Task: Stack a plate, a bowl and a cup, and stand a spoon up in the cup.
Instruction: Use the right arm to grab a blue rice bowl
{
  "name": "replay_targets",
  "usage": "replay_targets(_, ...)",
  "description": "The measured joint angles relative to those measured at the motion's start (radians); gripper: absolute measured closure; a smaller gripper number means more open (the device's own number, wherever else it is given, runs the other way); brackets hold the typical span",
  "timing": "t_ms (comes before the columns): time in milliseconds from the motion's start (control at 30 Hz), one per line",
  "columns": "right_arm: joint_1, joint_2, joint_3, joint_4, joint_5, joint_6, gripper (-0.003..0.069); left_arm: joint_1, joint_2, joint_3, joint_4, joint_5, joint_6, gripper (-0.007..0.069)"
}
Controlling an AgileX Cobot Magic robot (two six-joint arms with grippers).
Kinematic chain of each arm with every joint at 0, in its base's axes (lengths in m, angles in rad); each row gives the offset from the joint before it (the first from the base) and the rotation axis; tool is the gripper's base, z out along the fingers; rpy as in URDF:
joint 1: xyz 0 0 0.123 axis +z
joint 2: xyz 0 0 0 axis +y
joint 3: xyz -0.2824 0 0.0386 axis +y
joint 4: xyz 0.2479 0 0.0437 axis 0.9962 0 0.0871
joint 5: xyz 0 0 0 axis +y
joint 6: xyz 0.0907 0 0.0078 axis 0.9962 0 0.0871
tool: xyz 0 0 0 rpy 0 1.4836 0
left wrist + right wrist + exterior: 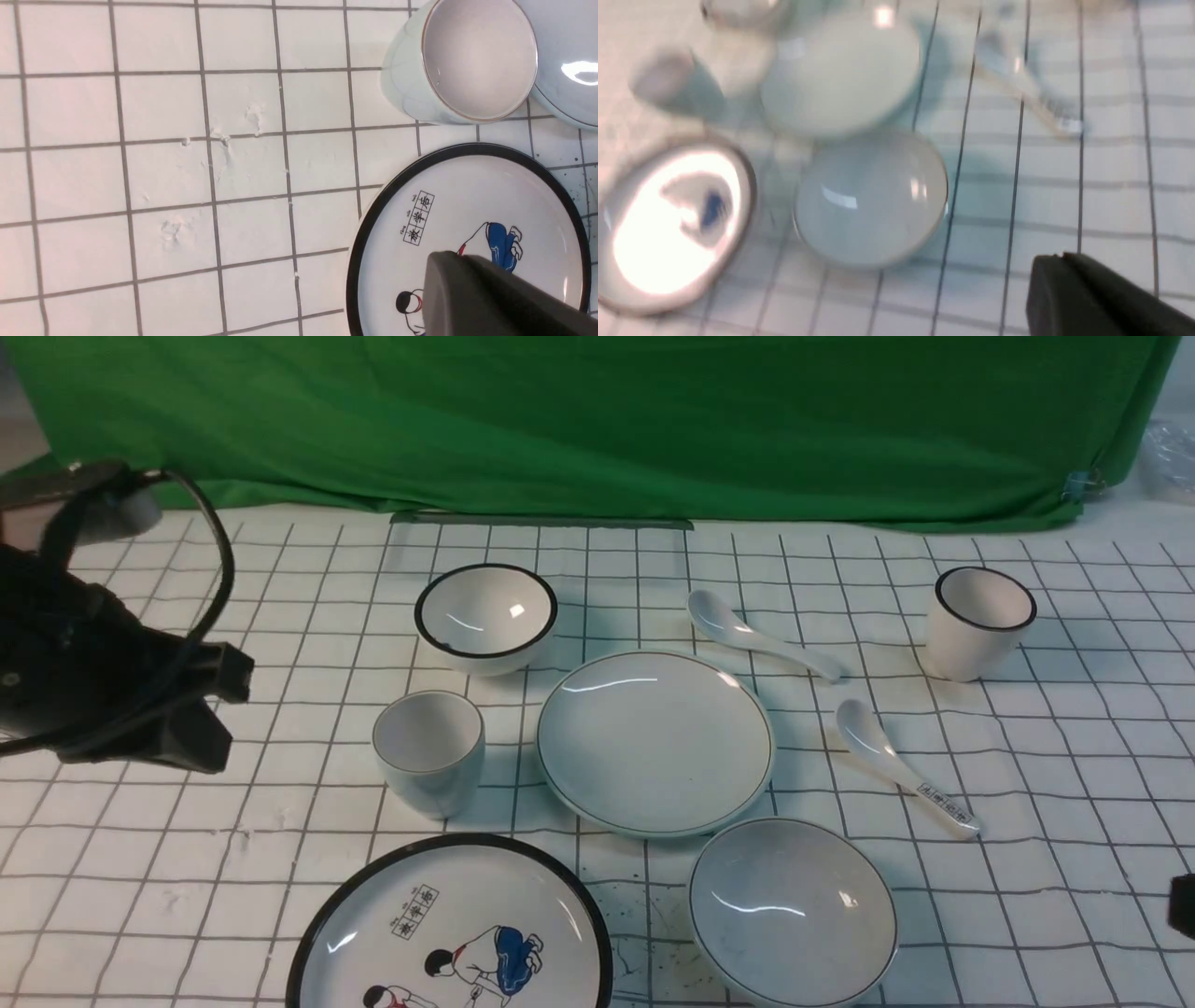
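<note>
A: Crockery, then. Where is it all?
B: The round glossy plate (pixel 653 742) lies flat on the creased grid-lined cloth (pixel 1074 784). The wide shallow bowl (pixel 794 910) sits just beside the plate, nearer the robot and to the right. The smooth cup (pixel 429 747) stands upright to the left of the plate. The slim curved spoon (pixel 761 635) lies beyond the plate.
A: Grippers?
B: The left gripper (pixel 439 280) is closed and empty, well left of the plate. The right gripper (pixel 1045 284) is closed too, and I see nothing in it.

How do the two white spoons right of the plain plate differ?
The far spoon has an unmarked handle; the near spoon has printed characters at its handle end. The far spoon lies by the plain plate's far right edge; the near spoon sits closer to the robot. Both: glossy white, bowl-up, handles pointing right and toward the robot.
</note>
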Motion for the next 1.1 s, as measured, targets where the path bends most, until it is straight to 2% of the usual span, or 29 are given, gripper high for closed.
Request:
replay_targets(100,0.008,0.169,-0.081,-0.001,0.036,-0.038,0.0547,0.0,0.0,0.0,0.0,0.009,0.006,0.062)
replay_targets(133,0.018,0.333,-0.15,-0.004,0.043,-0.077,0.0455,0.0,0.0,0.0,0.0,0.018,0.006,0.062)
replay_targets(167,0.018,0.347,-0.15,-0.004,0.043,-0.08,0.0445,0.0,0.0,0.0,0.0,0.02,0.006,0.062)
replay_targets(267,0.057,0.544,-0.237,-0.013,0.035,-0.102,0.0301,0.0,0.0,0.001,-0.001,0.03,0.006,0.062)
replay_targets(333,0.091,0.652,-0.277,-0.03,0.012,-0.105,0.0232,0.0,0.0,0.008,-0.002,0.03,0.006,0.062)
replay_targets(400,0.121,0.753,-0.308,-0.039,-0.018,-0.105,0.0193,0.0,0.0,0.022,-0.005,0.03,0.008,0.062)
replay_targets(567,0.136,0.9,-0.329,-0.044,-0.051,-0.105,0.0173,0.0,0.0,0.048,-0.001,0.027,0.009,0.062)
replay_targets(700,0.136,0.979,-0.329,-0.038,-0.086,-0.105,0.0174,0.0,0.0,0.05,-0.001,0.013,0.009,0.062)
replay_targets(767,0.136,1.01,-0.329,-0.019,-0.099,-0.105,0.0193,0.0,0.0,0.05,-0.001,0.007,0.01,0.062)
replay_targets(800,0.136,1.032,-0.329,-0.003,-0.109,-0.105,0.0236,0.0,0.0,0.05,-0.001,0.0,0.013,0.062)
replay_targets(833,0.136,1.032,-0.329,0.0,-0.11,-0.105,0.0236,0.0,0.0,0.05,-0.001,0.0,0.013,0.062)
replay_targets(867,0.136,1.047,-0.333,0.015,-0.112,-0.111,0.0327,0.0,0.0,0.05,-0.001,-0.001,0.019,0.062)
replay_targets(900,0.137,1.047,-0.333,0.017,-0.112,-0.113,0.034,0.0,0.0,0.05,-0.001,-0.001,0.022,0.062)
replay_targets(933,0.137,1.05,-0.336,0.023,-0.108,-0.134,0.0447,0.0,0.0,0.05,-0.001,-0.001,0.027,0.062)
replay_targets(967,0.137,1.042,-0.343,0.032,-0.104,-0.139,0.0511,0.0,0.0,0.05,-0.002,-0.001,0.029,0.062)
replay_targets(1100,0.137,1.013,-0.374,0.04,-0.064,-0.146,0.0575,0.0,0.0,0.05,-0.007,-0.012,0.03,0.062)
